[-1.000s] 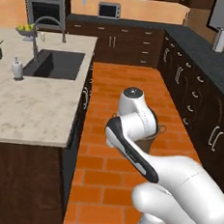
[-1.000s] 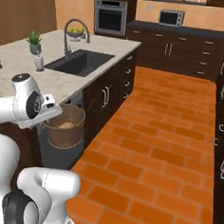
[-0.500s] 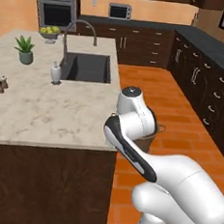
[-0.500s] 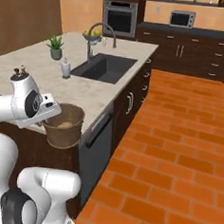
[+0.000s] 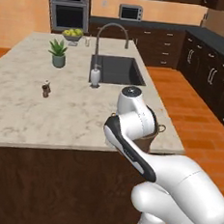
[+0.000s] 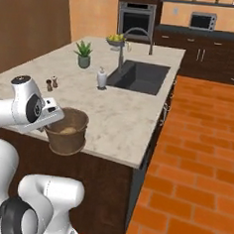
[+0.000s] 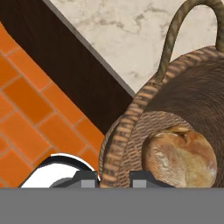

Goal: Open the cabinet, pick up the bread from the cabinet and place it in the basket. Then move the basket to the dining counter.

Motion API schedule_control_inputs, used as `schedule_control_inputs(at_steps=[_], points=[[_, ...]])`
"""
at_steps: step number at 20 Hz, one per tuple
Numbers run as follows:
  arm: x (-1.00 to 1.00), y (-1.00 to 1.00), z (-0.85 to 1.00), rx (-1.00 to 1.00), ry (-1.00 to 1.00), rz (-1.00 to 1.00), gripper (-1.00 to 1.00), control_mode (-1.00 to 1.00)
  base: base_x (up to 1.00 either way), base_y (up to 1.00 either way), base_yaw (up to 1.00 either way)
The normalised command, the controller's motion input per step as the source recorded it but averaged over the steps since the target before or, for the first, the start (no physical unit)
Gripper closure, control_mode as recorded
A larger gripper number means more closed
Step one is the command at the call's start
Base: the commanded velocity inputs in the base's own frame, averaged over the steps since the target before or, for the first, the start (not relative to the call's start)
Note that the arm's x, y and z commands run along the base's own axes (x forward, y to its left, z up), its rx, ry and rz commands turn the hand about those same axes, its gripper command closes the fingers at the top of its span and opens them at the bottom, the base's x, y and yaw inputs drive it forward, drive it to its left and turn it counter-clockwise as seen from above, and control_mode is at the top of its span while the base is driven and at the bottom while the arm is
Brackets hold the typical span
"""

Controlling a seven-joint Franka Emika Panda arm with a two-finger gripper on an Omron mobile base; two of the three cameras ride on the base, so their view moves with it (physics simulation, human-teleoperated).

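Note:
My gripper [image 6: 55, 118] is shut on the rim of the brown woven basket [image 6: 67, 135], which hangs in the air at the near edge of the dining counter [image 6: 124, 114]. In the hand view the rim runs between my finger tips [image 7: 141, 178], and the basket's loop handle [image 7: 175, 30] arches over the pale marbled top. The tan bread [image 7: 179, 158] lies on the basket's bottom, also seen as bread [image 6: 68, 131]. From the left base the arm hides most of the basket [image 5: 153, 136]. Wall cabinets are partly in view.
On the counter stand a potted plant [image 5: 58, 54], a soap dispenser [image 5: 94, 76], small shakers [image 5: 46, 89] and a fruit bowl [image 5: 72, 33], around the sink [image 5: 117, 70] and arched faucet [image 5: 111, 34]. Orange brick floor [image 6: 195, 160] lies to the right, with dark drawers behind.
The whole picture has shifted: the base has slid left from the aisle to face the island closely. The basket with the bread stays in my gripper.

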Motion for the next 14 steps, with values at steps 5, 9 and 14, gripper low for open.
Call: schedule_control_inputs(at_steps=[5, 9, 14], points=[[0.00, 0.00, 0.00, 0.00, 0.00, 0.00, 1.00, 1.00, 0.00, 1.00, -0.08], [0.00, 0.00, 0.00, 0.00, 0.00, 0.00, 1.00, 1.00, 0.00, 1.00, -0.10], [0.00, 0.00, 0.00, 0.00, 0.00, 0.00, 1.00, 1.00, 0.15, 1.00, -0.17]])
